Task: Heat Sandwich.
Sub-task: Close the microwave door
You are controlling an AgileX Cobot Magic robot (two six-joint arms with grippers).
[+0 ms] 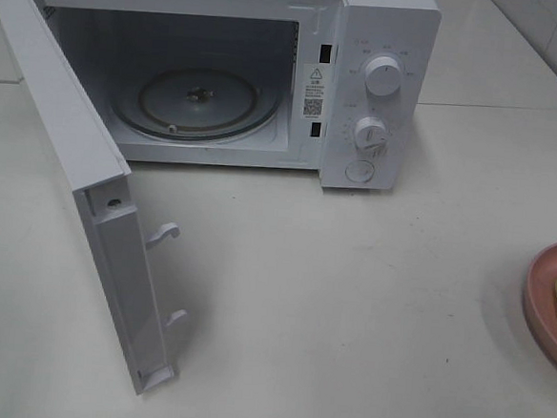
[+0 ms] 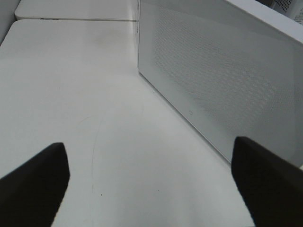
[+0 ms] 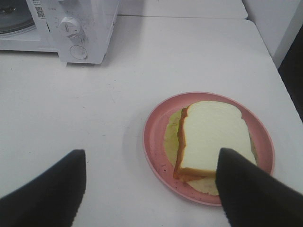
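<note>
The white microwave's hinged door [image 1: 113, 245] was swung wide, leaving its cavity reachable; the white-bread sandwich [image 3: 210, 139] lay on the round pink plate [image 3: 154, 142], both grippers [image 2: 151, 189] [image 3: 151, 189] spread, empty.

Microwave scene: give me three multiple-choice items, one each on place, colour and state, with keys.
1. Where is the sandwich?
A. On the glass turntable
B. On the plate on the table
C. On top of the microwave

2. What colour is the plate?
A. Pink
B. Blue
C. Black

3. How is the microwave door?
A. Shut
B. Swung wide open
C. Taken off and lying flat

Answers:
1. B: the right wrist view shows the sandwich lying on the plate, which sits on the table, away from the microwave.
2. A: its rim reads pink in both the high view and the right wrist view.
3. B: the door stands out from the left of the cavity, and the glass turntable inside is bare.
</note>
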